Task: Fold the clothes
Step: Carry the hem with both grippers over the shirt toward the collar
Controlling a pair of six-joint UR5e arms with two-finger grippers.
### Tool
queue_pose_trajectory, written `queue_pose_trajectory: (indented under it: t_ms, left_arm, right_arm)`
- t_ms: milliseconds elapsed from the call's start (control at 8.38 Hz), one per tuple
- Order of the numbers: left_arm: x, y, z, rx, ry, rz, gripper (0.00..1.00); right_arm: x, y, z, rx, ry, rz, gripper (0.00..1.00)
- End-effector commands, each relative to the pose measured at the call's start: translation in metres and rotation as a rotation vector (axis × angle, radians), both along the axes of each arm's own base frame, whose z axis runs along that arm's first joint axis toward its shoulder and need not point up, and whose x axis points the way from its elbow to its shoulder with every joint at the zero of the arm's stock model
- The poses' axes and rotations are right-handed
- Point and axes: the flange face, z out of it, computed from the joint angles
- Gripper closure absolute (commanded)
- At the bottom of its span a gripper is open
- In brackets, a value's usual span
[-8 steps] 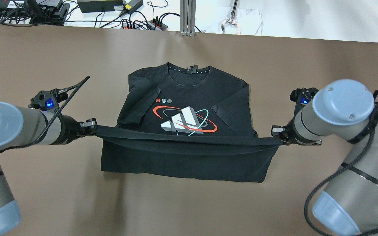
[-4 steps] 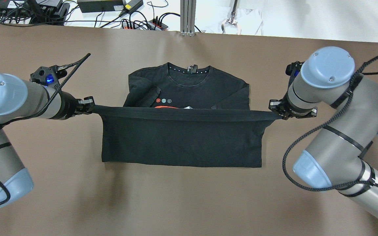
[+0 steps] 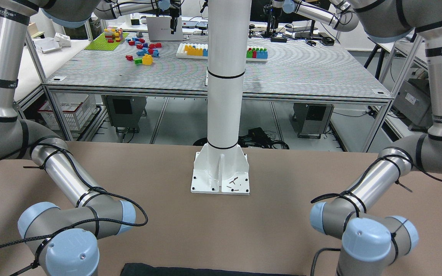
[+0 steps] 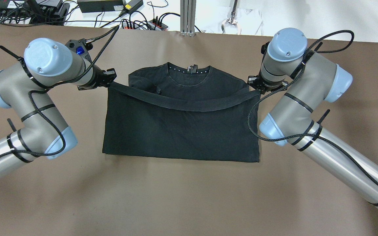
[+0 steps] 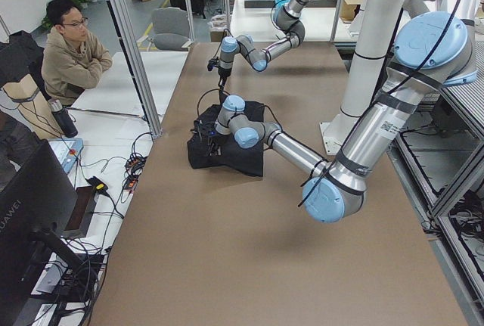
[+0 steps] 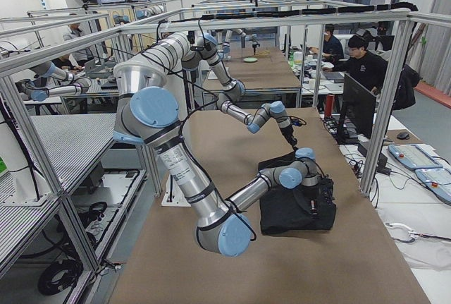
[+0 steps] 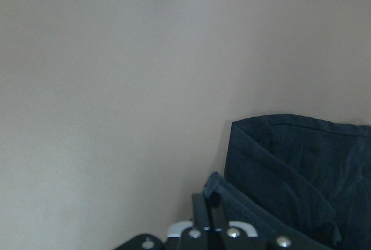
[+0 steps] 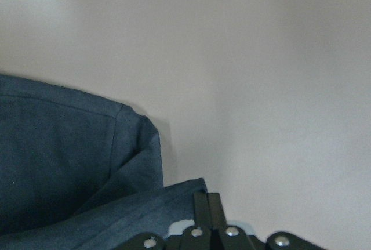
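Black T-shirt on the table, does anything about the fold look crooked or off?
Slightly. The hem held between the left end effector and right end effector sags in the middle instead of lying straight, and the folded edge of the T-shirt slopes a little.

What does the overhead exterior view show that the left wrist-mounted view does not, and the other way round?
Only the overhead view shows the whole black T-shirt, its collar, and the right hand gripping its hem. Only the left wrist view shows, close up, the hem's corner clamped in the left hand. Both show that hand holding the shirt over the brown table.
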Motion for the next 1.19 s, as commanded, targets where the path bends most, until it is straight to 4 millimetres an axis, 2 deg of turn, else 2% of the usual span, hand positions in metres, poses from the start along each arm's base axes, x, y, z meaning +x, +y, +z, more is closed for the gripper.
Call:
queue_pose_trajectory:
  t_ms: [0, 119, 239, 358, 477, 596, 716, 835, 954, 1074]
  left_arm:
    - [0.021, -0.058, 0.018, 0.002, -0.020, -0.018, 1.00]
    - [0.028, -0.068, 0.019, -0.002, -0.026, -0.021, 1.00]
    - [0.028, -0.081, 0.025, 0.010, -0.014, -0.032, 0.98]
    - [0.015, -0.092, 0.032, 0.011, -0.005, -0.046, 0.85]
    - [-0.003, -0.105, 0.028, 0.000, 0.010, -0.053, 0.74]
    - [-0.023, -0.115, 0.027, -0.017, 0.034, -0.048, 0.51]
    - [-0.031, -0.120, 0.022, -0.016, 0.041, -0.054, 0.41]
    - [-0.036, -0.122, 0.022, -0.017, 0.042, -0.062, 0.40]
    - [-0.038, -0.123, 0.019, -0.013, 0.043, -0.066, 0.38]
    - [-0.041, -0.123, 0.017, -0.010, 0.047, -0.070, 0.37]
  right_arm:
    - [-0.001, -0.018, 0.012, 0.015, 0.023, 0.017, 1.00]
    - [-0.001, -0.020, 0.019, 0.021, 0.025, 0.024, 1.00]
    - [-0.003, -0.022, 0.015, 0.017, 0.019, 0.035, 0.88]
    - [-0.004, -0.027, 0.017, 0.012, 0.005, 0.069, 0.68]
    - [0.000, -0.031, 0.014, 0.036, -0.005, 0.130, 0.57]
    - [0.001, -0.032, 0.012, 0.024, -0.020, 0.168, 0.51]
    - [0.003, -0.032, 0.004, 0.035, -0.043, 0.173, 0.47]
    - [0.004, -0.029, -0.002, 0.044, -0.068, 0.174, 0.43]
    - [0.012, -0.007, -0.009, 0.035, -0.124, 0.186, 0.41]
    - [0.019, 0.042, 0.009, 0.013, -0.171, 0.164, 0.38]
